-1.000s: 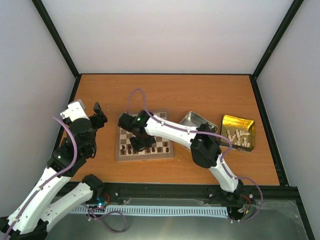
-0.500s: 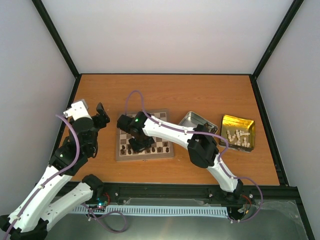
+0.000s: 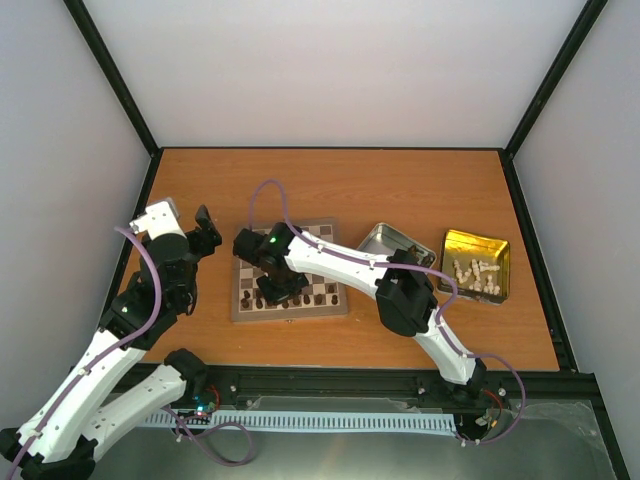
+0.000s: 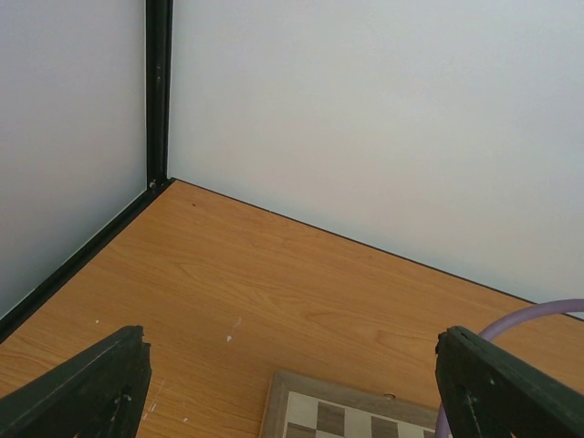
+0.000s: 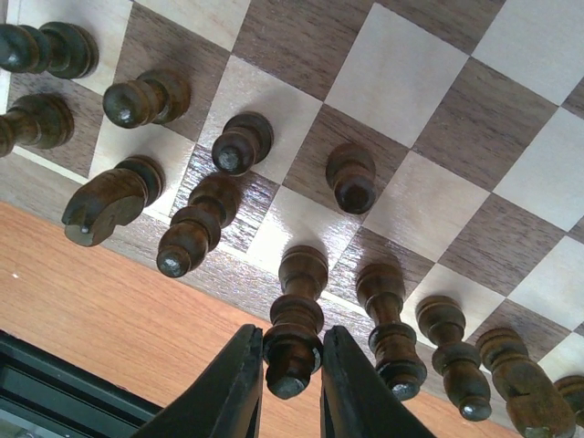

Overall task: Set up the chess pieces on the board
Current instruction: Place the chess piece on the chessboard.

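While our right gripper (image 5: 292, 351) clamps shut on the head of one dark chessman (image 5: 299, 297), a black finger (image 5: 235, 392) pressed to either side of it, the piece stands upright in the edge row of the board (image 5: 401, 64), just inside the tan border. We see its neighbours (image 5: 394, 328) lined up beside it along that row, a knight among them, and a second rank of small dark pawns (image 5: 351, 178) on the squares just beyond. Past the border lies the orange wood of the bench (image 3: 350, 185).

From overhead, we see the right arm reaching across from the right to the near left part of the board, which lies flat on the bench left of centre, with dark pieces filling its nearest row and part of the second. To the right of the board sits a silver tin (image 3: 383, 240), with a gap of bare bench between them. Further right, a gold tin (image 3: 500, 250) holds a heap of white chessmen (image 3: 477, 275).

Our left gripper (image 4: 294, 365) is spread wide with nothing between its fingers. It hangs above the bench just left of the board's far left corner, tilted towards the back wall.
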`<state>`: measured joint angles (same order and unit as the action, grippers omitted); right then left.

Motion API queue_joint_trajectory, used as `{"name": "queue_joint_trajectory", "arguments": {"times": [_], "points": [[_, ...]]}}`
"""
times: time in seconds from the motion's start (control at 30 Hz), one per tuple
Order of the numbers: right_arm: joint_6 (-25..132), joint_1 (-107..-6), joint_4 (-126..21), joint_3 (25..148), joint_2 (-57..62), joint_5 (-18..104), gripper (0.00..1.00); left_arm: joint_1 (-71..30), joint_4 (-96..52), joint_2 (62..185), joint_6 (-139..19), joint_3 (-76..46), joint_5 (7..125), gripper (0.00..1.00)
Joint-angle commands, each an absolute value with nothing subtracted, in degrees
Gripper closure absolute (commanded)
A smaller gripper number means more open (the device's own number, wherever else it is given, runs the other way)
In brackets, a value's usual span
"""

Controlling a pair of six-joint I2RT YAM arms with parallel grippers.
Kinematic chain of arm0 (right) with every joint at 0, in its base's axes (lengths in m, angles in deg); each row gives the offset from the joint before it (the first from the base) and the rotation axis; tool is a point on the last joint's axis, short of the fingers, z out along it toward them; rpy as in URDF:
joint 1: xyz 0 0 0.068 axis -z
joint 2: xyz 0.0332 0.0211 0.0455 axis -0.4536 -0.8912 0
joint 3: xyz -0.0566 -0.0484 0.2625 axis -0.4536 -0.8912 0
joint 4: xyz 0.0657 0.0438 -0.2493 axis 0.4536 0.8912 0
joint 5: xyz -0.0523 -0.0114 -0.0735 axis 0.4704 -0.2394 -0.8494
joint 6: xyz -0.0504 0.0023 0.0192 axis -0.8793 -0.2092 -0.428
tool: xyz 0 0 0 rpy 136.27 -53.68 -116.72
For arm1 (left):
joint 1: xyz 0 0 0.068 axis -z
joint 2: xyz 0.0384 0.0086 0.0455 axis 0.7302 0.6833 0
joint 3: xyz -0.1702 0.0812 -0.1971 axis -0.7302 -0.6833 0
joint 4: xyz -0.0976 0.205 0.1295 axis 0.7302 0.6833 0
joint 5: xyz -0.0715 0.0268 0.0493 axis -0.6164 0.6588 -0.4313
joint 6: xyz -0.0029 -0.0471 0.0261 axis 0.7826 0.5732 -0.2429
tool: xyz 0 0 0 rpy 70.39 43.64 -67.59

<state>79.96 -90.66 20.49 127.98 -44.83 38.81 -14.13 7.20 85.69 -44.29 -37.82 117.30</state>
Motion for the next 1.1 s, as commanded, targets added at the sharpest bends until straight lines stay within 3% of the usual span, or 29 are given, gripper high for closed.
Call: {"name": "queue_joint_trajectory", "arguments": {"times": [0.0, 0.2, 1.07], "points": [[79.96, -91.25, 20.09, 129.11, -45.37, 38.36, 0.85, -14.48, 6.24, 85.67, -45.03, -37.92, 117.18, 0.14], [80.19, -91.23, 18.69, 127.94, -45.0, 37.42, 0.89, -14.43, 6.32, 85.66, -45.03, -37.98, 117.19, 0.14], [82.76, -91.23, 13.6, 122.18, -39.79, 35.2, 0.89, -14.47, 5.97, 86.07, -44.86, -38.06, 116.74, 0.14]]}}
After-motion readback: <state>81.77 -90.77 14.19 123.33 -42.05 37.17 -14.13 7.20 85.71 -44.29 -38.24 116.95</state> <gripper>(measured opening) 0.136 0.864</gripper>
